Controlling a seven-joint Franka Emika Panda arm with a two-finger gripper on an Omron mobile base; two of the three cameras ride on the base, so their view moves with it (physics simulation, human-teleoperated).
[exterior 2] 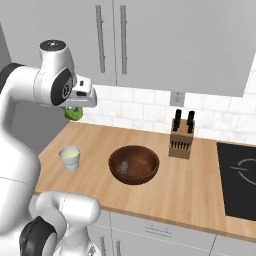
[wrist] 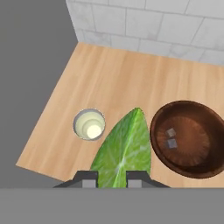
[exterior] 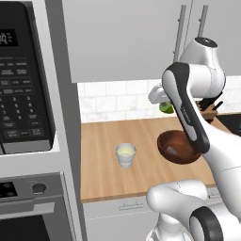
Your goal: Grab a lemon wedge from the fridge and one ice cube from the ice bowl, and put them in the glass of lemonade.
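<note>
In the hand view, the claw (wrist: 111, 177) sits at the bottom centre, its 2 dark fingertips (wrist: 89, 179) pinched narrow on the lemon wedge (wrist: 124, 151), whose green, veined face runs up to a pointed tip in mid-frame. Below it lies the wooden surface (wrist: 127, 74). The glass of lemonade (wrist: 89, 124) stands left of the wedge, seen from above with pale liquid inside. The ice bowl (wrist: 188, 139), dark reddish-brown, fills the right side and holds 2 small ice cubes (wrist: 171, 137) near its middle.

From the left base view, the white arm crosses the right half of the frame, partly covering the bowl (exterior: 175, 149); the glass (exterior: 125, 155) stands just left of centre, apart from the bowl. The wedge (exterior: 165, 108) shows as a green patch high above the surface.

In the right base view, the wedge (exterior 2: 73, 113) hangs at the upper left, above the glass (exterior 2: 69, 158). Farther back, a tan knife block (exterior 2: 181, 137) stands near the tiled wall (exterior 2: 135, 107), and a black cooktop (exterior 2: 239, 176) lies at the right edge.
</note>
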